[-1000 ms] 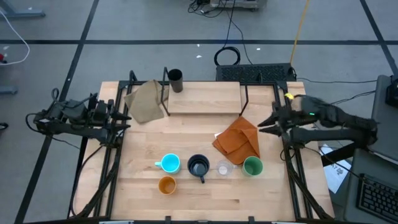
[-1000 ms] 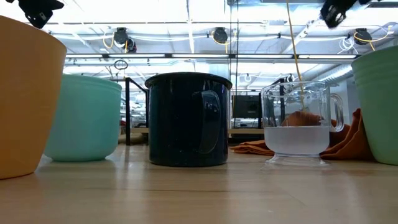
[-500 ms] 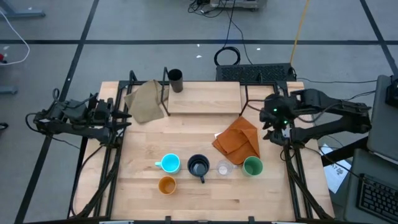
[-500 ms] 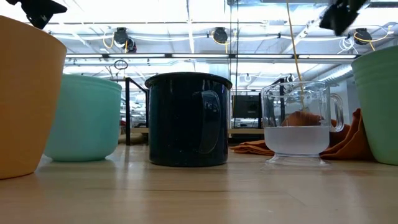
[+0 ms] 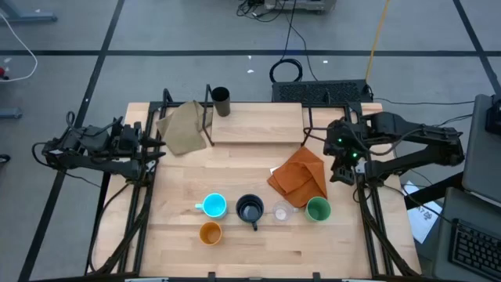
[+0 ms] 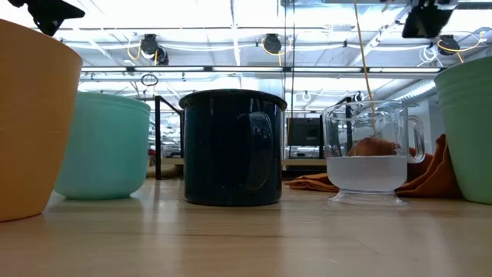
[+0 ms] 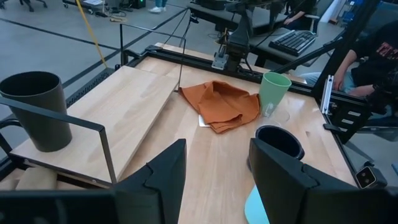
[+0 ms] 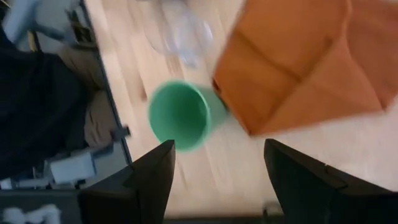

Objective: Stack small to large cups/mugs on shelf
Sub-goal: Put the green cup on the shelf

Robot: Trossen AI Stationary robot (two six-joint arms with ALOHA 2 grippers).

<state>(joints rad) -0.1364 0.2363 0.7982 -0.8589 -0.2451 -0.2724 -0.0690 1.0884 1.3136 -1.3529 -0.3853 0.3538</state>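
**Right arm swings in near the green cup**

My right gripper [image 5: 341, 168] has turned from the table's edge to point down, jaws spread and empty, behind and to the right of the green cup [image 5: 318, 208]. That cup sits beside the orange cloth [image 5: 299, 174]. My left gripper [image 5: 156, 146] waits unmoved, parted, empty.

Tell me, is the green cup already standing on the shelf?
No, the green cup stands on the table beside the orange cloth, while the shelf holds only the dark cup.
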